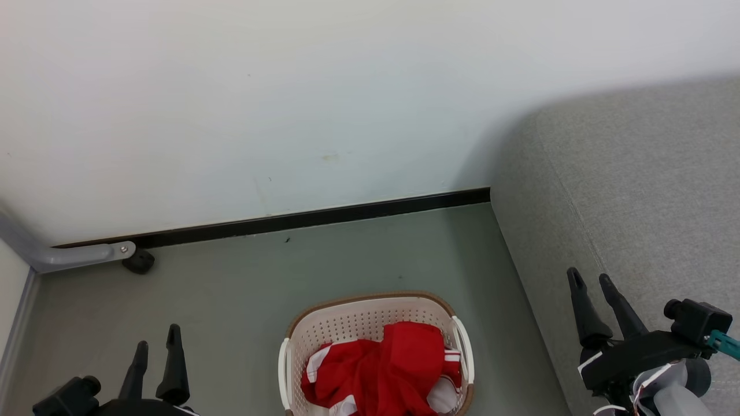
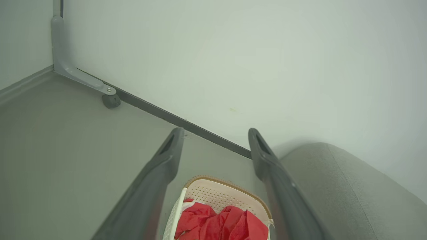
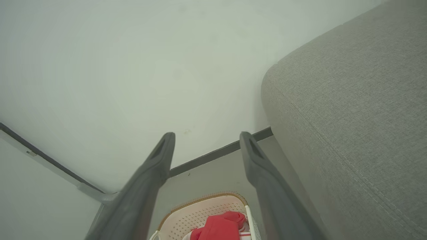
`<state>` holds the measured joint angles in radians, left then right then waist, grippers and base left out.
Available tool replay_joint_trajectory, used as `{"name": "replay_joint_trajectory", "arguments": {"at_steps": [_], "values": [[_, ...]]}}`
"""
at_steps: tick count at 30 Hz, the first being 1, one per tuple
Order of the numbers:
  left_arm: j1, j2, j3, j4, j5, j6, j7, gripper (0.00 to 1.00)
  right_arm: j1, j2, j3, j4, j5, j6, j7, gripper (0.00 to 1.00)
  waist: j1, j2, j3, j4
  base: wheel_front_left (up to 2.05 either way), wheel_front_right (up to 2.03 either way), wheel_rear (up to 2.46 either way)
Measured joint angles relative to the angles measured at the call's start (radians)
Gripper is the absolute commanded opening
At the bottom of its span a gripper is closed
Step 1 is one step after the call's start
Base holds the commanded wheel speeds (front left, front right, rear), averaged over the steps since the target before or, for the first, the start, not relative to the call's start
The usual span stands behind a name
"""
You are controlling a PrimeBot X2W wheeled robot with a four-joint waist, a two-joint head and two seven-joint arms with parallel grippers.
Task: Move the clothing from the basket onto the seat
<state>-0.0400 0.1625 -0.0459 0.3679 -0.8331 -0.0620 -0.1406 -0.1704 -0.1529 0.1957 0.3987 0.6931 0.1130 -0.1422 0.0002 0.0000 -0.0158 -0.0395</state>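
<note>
Wide open and empty, the left fingers [image 1: 174,364] and right fingers [image 1: 585,312] flank the basket [image 1: 370,309] — the clothing [image 1: 381,370] is heaped inside, seemingly loose. Pinch a high fold; the seat [image 1: 636,190] lies beside the right fingers.

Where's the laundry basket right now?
In the head view the basket sits on the floor at bottom centre, red clothing inside it, just left of the grey seat.
</note>
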Motion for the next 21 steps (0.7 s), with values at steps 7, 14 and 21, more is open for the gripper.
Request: {"name": "replay_joint_trajectory", "arguments": {"at_steps": [7, 14, 21], "values": [[0.0, 0.038, -0.006, 0.006, 0.137, 0.009, -0.025, 1.0, -0.007, -0.014, 0.028, 0.02, -0.105, -0.009, -0.025, 1.0, 0.0, 0.0, 0.0, -0.006, 0.0, 0.0, 0.0], [0.0, 0.042, -0.016, 0.009, 0.248, 0.009, -0.051, 1.0, -0.018, -0.024, 0.049, 0.047, -0.202, -0.017, -0.05, 1.0, -0.0001, 0.0001, 0.001, -0.011, 0.0, 0.0, 0.0], [0.001, 0.042, -0.014, 0.008, 0.355, 0.011, -0.075, 1.0, -0.026, -0.03, 0.064, 0.069, -0.286, -0.021, -0.076, 1.0, -0.0001, 0.0, -0.001, -0.016, 0.0, 0.0, 0.0]]}}
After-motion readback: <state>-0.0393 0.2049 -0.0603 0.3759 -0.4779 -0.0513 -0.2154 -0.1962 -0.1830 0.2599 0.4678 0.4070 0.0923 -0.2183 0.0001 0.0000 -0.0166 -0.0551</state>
